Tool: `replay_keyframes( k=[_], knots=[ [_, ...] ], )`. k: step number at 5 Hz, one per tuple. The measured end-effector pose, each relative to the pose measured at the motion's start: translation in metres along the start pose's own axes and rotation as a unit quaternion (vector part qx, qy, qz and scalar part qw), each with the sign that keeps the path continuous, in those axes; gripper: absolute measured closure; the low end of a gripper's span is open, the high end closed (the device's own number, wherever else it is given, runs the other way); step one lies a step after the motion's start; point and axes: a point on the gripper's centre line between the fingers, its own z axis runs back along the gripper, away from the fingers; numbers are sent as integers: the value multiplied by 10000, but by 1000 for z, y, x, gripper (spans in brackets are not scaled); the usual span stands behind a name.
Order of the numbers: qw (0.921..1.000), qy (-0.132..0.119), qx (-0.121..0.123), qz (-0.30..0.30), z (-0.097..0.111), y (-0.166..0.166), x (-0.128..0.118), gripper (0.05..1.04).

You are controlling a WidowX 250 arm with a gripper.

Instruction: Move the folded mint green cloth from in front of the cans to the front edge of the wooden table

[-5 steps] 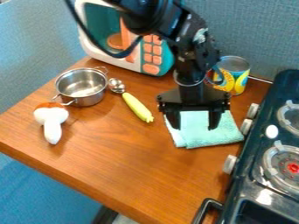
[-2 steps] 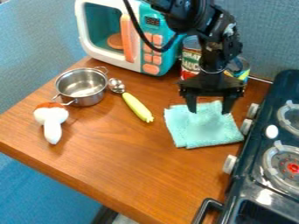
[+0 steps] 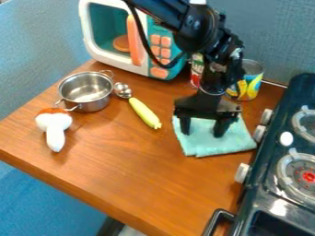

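Your gripper (image 3: 201,132) has its fingers spread apart over the upper part of the folded teal cloth (image 3: 215,142), which lies beside the stove (image 3: 265,184); beyond it you have a can (image 3: 251,82) near the wall.

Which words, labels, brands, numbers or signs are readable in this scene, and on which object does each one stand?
No text can be quoted reliably.
Red-and-white can: label partly hidden, print too small to read.
Can with yellow shapes: any print too small to read.
Orange microwave buttons: any marks too small to read.
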Motion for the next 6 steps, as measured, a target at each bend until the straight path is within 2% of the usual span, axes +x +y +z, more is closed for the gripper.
replay_keyframes(
  k=[1, 2, 3, 4, 5, 6],
  knots=[
    [9997, 177, 153, -38, -5, 10, -13, 83],
    [9990, 398, 208, 9, -7, 14, -24, 83],
    [9934, 819, 602, -526, 4, 41, -50, 83],
    [9816, 1248, 812, -1197, 13, 65, -73, 83],
    [9658, 1640, 1051, -1714, 18, 81, -91, 83],
    [9619, 1676, 1102, -1858, 20, 86, -104, 83]
  ],
)
